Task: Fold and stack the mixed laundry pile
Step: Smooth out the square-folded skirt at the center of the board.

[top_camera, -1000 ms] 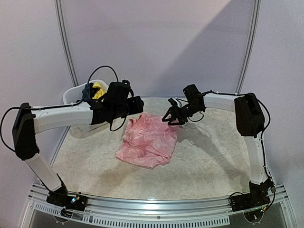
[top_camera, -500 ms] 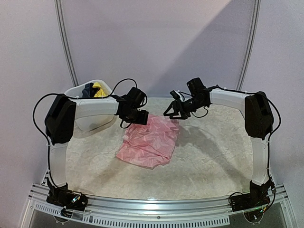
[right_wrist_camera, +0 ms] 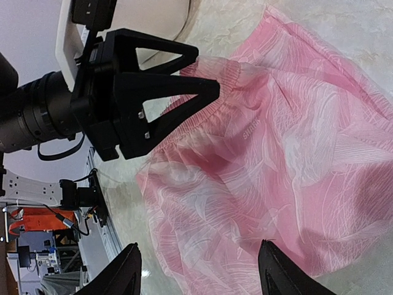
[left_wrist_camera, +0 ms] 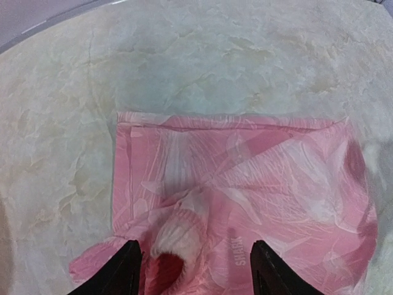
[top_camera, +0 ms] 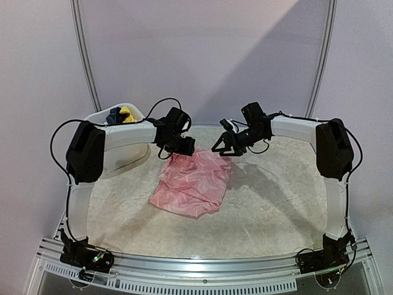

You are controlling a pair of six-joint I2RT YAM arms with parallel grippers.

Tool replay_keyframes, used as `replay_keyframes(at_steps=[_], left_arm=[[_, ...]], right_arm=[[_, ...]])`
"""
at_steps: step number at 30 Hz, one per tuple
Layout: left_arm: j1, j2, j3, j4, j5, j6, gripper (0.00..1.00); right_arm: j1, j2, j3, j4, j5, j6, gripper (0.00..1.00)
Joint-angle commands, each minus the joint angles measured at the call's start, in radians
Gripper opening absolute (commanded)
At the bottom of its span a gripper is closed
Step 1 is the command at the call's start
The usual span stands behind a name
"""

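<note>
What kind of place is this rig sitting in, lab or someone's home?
Most likely a lab test booth, not a home: plain pale wall panels framed by metal poles, the left arm and right arm bolted to an aluminium rail, and a work table with one pink garment laid out.

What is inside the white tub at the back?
A yellow piece and a navy piece poke above the rim of the tub. Whatever lies deeper is hidden by its wall.

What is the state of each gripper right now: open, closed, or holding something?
Left gripper: open, holding nothing, over the pink garment.
Right gripper: open, holding nothing.
</note>
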Motion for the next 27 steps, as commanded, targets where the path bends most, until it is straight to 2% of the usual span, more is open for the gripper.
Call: replay_keyframes(at_steps=[1, 6, 9, 13, 16, 20, 27], left_arm=[[0.035, 0.068, 0.061, -0.049, 0.021, 0.029, 0.59], [0.05, 0.044, 0.008, 0.005, 0.063, 0.002, 0.37], [0.054, 0.018, -0.02, 0.027, 0.07, -0.005, 0.27], [0.064, -0.035, -0.05, 0.054, 0.097, -0.024, 0.0], [0.079, -0.101, -0.08, 0.088, 0.142, -0.071, 0.0], [0.108, -0.138, -0.075, 0.037, 0.187, -0.128, 0.0], [0.152, -0.121, -0.071, -0.07, 0.211, -0.145, 0.0]], right_arm=[[0.008, 0.021, -0.02, 0.006, -0.006, -0.01, 0.66], [0.008, 0.019, -0.026, 0.003, -0.002, -0.023, 0.66], [0.008, 0.04, -0.024, 0.002, 0.0, -0.032, 0.67], [0.013, 0.093, -0.013, -0.005, -0.001, -0.039, 0.67], [0.013, 0.134, 0.011, -0.023, 0.002, -0.048, 0.66], [0.014, 0.167, 0.034, -0.037, 0.015, -0.059, 0.66], [0.013, 0.165, 0.035, -0.04, 0.015, -0.061, 0.66]])
